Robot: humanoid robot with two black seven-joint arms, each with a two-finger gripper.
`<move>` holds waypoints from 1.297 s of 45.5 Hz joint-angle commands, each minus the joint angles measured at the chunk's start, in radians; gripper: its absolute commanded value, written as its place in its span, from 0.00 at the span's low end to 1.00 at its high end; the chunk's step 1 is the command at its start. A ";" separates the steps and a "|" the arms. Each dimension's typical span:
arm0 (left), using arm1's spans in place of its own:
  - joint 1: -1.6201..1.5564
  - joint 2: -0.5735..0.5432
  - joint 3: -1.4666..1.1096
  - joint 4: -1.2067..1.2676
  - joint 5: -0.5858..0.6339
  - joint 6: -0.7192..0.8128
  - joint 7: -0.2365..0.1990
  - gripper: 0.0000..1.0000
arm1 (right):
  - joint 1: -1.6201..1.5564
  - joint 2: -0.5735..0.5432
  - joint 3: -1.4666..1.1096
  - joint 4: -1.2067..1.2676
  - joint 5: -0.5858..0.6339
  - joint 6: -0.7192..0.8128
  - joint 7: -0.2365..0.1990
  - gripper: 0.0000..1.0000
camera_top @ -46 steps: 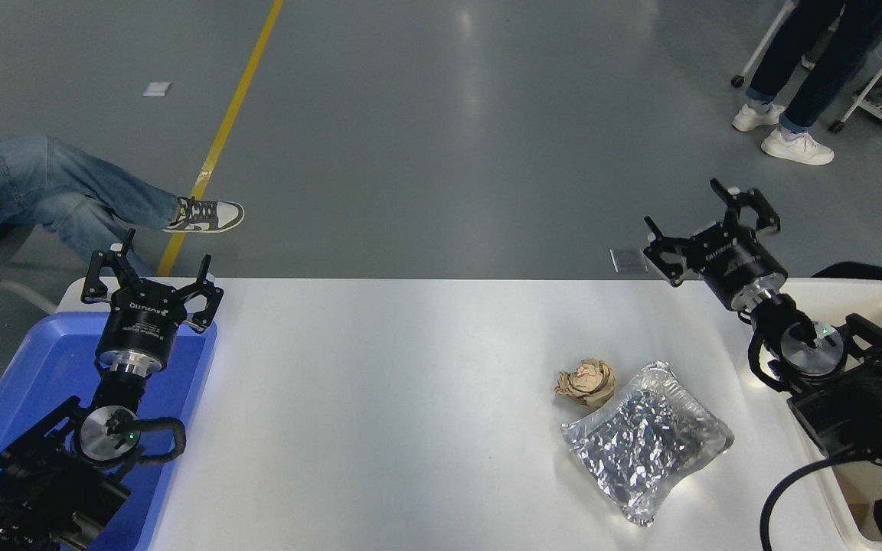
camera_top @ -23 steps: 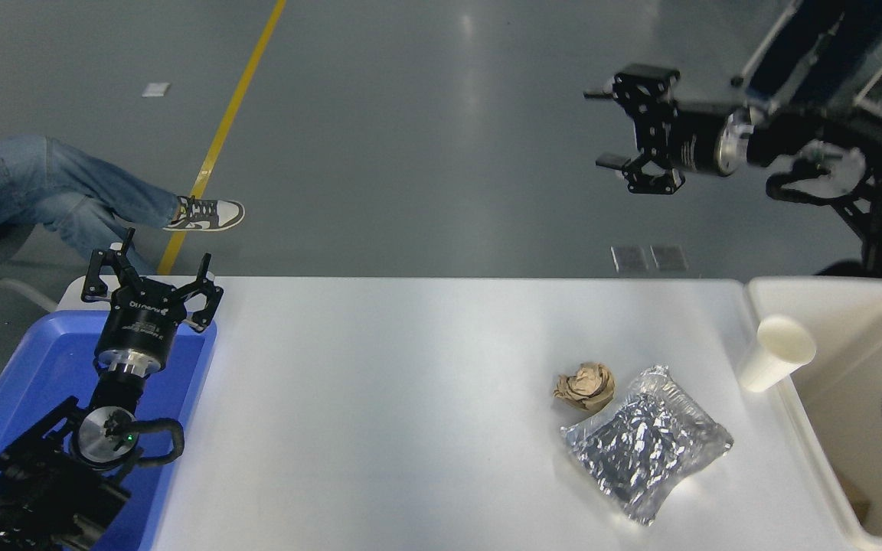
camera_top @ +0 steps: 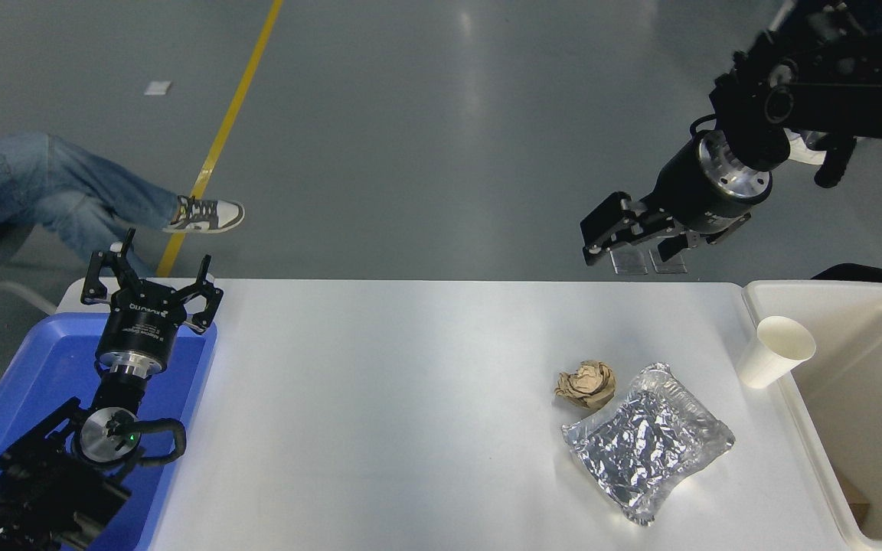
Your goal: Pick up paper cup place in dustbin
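The white paper cup [camera_top: 776, 350] stands upright on the table at the right, touching the left rim of the cream-white dustbin [camera_top: 807, 428]. My right gripper [camera_top: 628, 254] hangs open and empty in the air above the table's far edge, up and left of the cup, fingers pointing down-left. My left gripper [camera_top: 151, 277] is open and parked over the blue tray [camera_top: 20, 383] at the lower left.
A crumpled brown paper ball [camera_top: 586, 383] and a silver foil pouch [camera_top: 646, 440] lie on the table left of the cup. A small brown object lies in the dustbin's near corner. A person's legs [camera_top: 66, 195] stretch out at the far left.
My right arm rose from low over the dustbin, uncovering the cup, swung up high, and now its gripper has turned to point down toward the table's far edge. The left arm has not moved.
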 commanded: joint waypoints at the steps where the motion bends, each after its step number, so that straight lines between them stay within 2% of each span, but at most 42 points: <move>1: 0.001 0.000 0.000 0.000 0.000 0.000 0.000 1.00 | 0.177 0.001 -0.247 0.222 0.073 0.017 0.002 1.00; 18: 0.003 0.000 0.000 0.000 -0.001 0.001 -0.002 1.00 | 0.220 -0.017 -0.293 0.244 0.133 0.017 -0.004 1.00; 20: 0.003 0.000 0.000 0.000 -0.001 0.001 -0.003 1.00 | 0.206 -0.022 -0.296 0.237 0.093 0.017 -0.006 1.00; 28: 0.002 0.000 0.000 0.000 -0.001 0.001 -0.003 1.00 | 0.029 -0.111 -0.256 0.043 -0.210 0.016 -0.003 1.00; 32: 0.002 0.000 0.000 0.000 -0.001 0.001 -0.003 1.00 | -0.096 -0.149 -0.213 -0.094 -0.310 -0.065 -0.003 1.00; 37: 0.003 0.000 0.000 0.000 -0.001 0.001 -0.005 1.00 | -0.252 -0.192 -0.138 -0.255 -0.376 -0.136 -0.004 1.00; 42: 0.003 0.000 0.000 0.000 -0.001 0.001 -0.005 1.00 | -0.448 -0.215 -0.060 -0.402 -0.390 -0.228 -0.004 1.00; 49: 0.002 0.000 0.000 0.000 -0.001 0.003 -0.005 1.00 | -0.752 -0.220 0.004 -0.617 -0.410 -0.470 -0.003 1.00; 59: 0.001 0.000 0.000 0.000 -0.001 0.003 -0.005 1.00 | -0.998 -0.206 0.208 -0.783 -0.413 -0.538 -0.006 1.00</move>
